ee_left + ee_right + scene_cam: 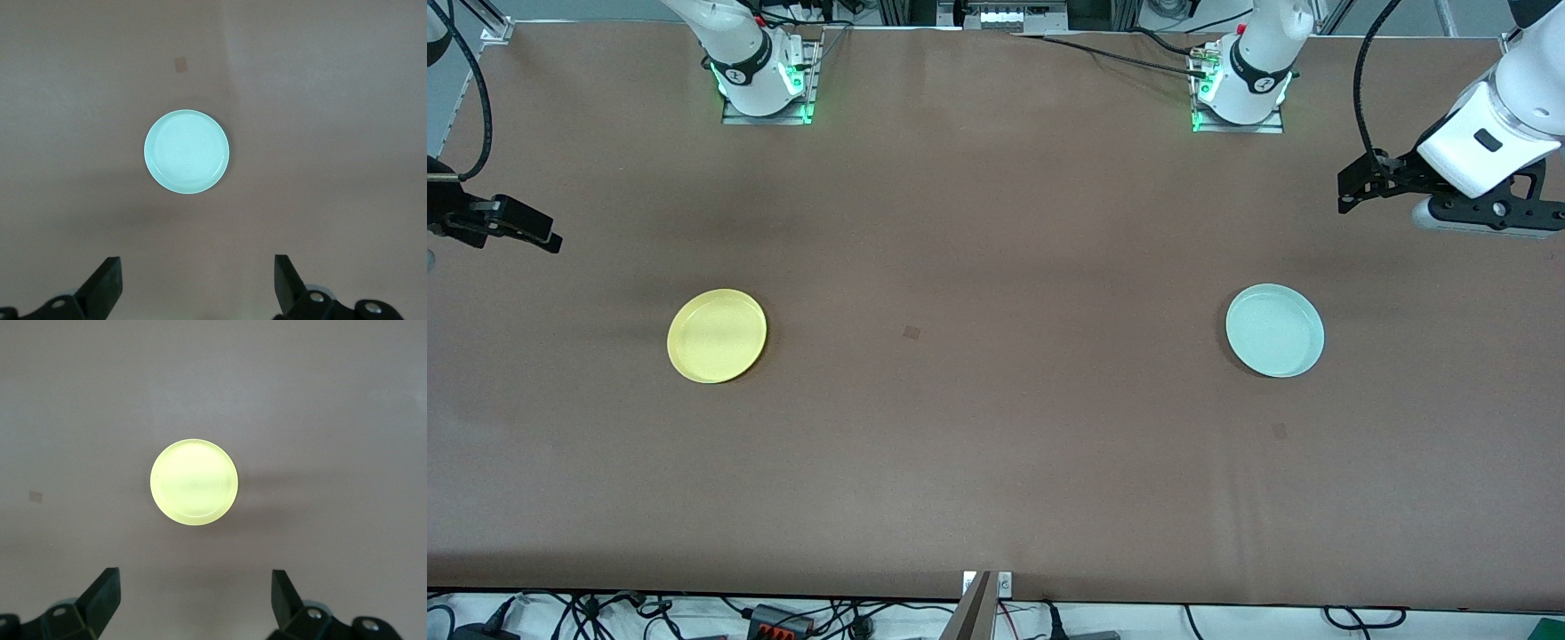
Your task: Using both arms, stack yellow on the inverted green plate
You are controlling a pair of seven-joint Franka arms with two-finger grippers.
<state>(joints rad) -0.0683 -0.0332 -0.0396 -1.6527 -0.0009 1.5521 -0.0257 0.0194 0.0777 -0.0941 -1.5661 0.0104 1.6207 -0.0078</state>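
The yellow plate (717, 335) lies rim up on the brown table toward the right arm's end. It also shows in the right wrist view (194, 482). The pale green plate (1274, 330) lies rim up toward the left arm's end, and shows in the left wrist view (187, 151). My right gripper (538, 234) (195, 581) is open and empty, up in the air over the table's edge, apart from the yellow plate. My left gripper (1345, 193) (198, 267) is open and empty, up in the air over the table beside the green plate.
Two small dark patches mark the table, one at the middle (911, 332) and one nearer the front camera than the green plate (1280, 431). The arm bases (765, 84) (1240, 93) stand at the farthest edge. Cables and a post (976, 609) lie along the nearest edge.
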